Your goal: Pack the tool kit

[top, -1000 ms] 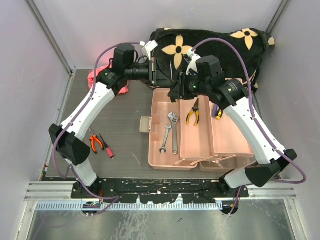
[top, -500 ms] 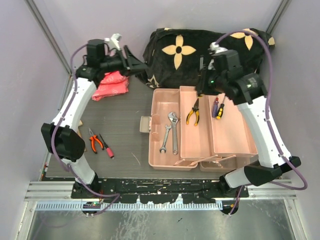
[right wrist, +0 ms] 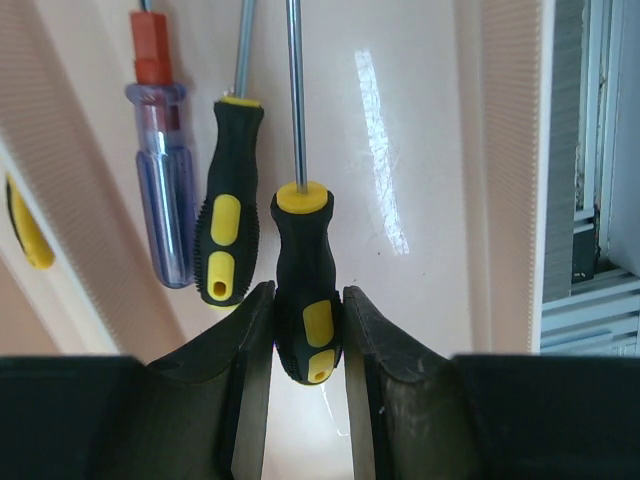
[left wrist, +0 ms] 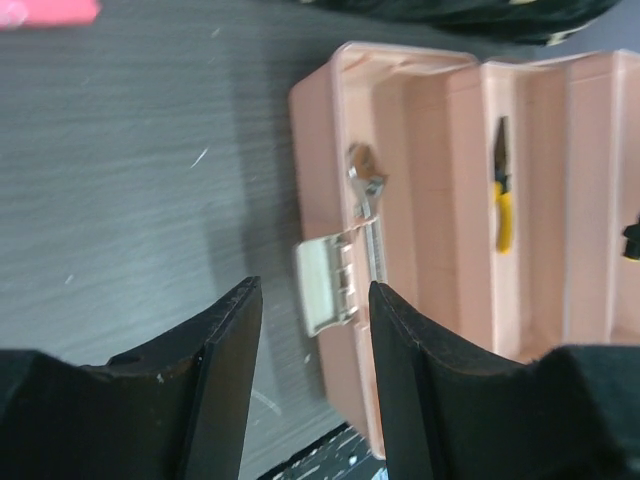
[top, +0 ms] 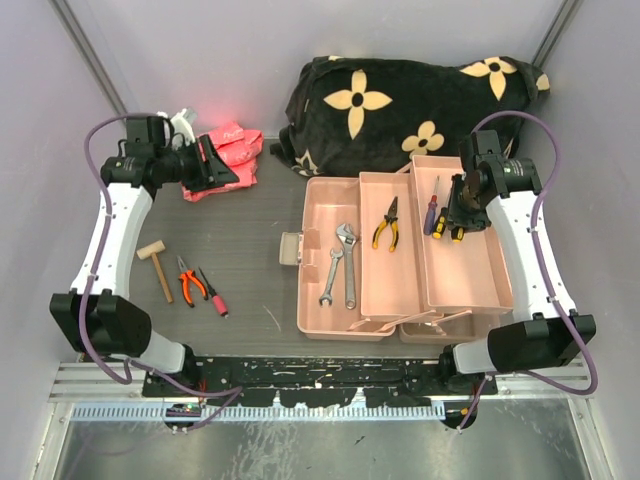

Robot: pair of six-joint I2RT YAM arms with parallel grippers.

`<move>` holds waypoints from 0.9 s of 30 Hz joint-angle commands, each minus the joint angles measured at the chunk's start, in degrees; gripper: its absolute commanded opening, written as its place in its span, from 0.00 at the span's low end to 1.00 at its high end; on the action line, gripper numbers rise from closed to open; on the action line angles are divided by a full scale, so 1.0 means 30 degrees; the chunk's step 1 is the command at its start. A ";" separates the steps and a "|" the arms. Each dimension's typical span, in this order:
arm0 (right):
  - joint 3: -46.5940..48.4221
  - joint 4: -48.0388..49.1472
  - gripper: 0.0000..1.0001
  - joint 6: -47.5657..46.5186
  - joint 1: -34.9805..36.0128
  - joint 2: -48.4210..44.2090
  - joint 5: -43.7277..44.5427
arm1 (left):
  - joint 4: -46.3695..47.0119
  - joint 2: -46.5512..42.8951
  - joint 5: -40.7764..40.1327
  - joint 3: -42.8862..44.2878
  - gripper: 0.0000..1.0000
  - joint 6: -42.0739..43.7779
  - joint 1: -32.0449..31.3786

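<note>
Right hand (right wrist: 307, 300) straddles screwdriver (right wrist: 303, 240); two more lie alongside.

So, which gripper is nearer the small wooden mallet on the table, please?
Left. The left gripper hangs open beyond the wooden mallet; the right gripper is across the salmon-pink plastic toolbox, closed on a black-and-yellow screwdriver.

a black fabric bundle printed with yellow flowers (top: 410, 100) lay at the back of the dark grey table (top: 250, 240), a bright pink plastic bag (top: 240, 150) just to its left, below the pale wall (top: 200, 60).
</note>
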 commanded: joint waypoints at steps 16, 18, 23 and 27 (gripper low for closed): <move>-0.1628 0.1899 0.41 0.0089 -0.0436 -0.0756 0.0087 | -0.5035 -0.5426 -0.7800 -0.7838 0.46 0.1504 0.0815; -0.1350 0.1965 0.50 0.0083 -0.0435 -0.0840 -0.0082 | -0.5321 -0.5356 -0.7487 -0.8866 0.45 0.0324 0.0793; -0.0377 0.1851 0.65 -0.0029 -0.0435 -0.1146 -0.0351 | -0.4770 -0.5063 -0.5855 -1.1927 0.44 -0.3258 0.0793; 0.0636 0.1340 0.67 -0.0119 -0.0434 -0.1494 -0.0313 | -0.4202 -0.4787 -0.5767 -1.3931 0.42 -0.5139 0.0807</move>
